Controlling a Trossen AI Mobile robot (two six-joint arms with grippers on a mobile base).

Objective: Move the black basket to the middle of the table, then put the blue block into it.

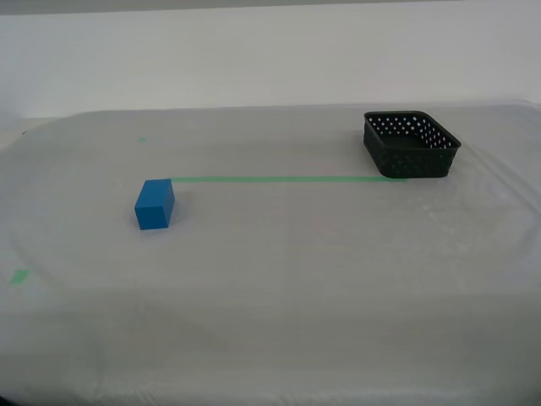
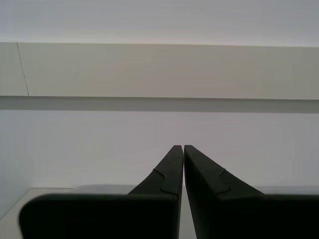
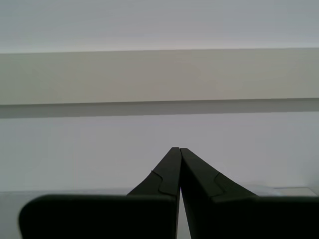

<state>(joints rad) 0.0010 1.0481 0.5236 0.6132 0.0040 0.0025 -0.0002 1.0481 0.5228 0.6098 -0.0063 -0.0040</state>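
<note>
The black basket (image 1: 412, 145) stands empty at the back of the exterior view's right, at one end of the green tape line (image 1: 279, 178). The blue block (image 1: 155, 204) lies on the table (image 1: 279, 254) at the exterior view's left, near the line's other end. Neither arm shows in the exterior view. My first gripper (image 3: 179, 149) is shut and empty, pointing at a bare wall. My second gripper (image 2: 183, 147) is also shut and empty, pointing at the wall. Neither wrist view shows the basket or the block.
Small green tape marks lie at the back left (image 1: 142, 140) and front left (image 1: 18, 276) of the table. A pale wall (image 1: 270, 59) stands behind the table's far edge.
</note>
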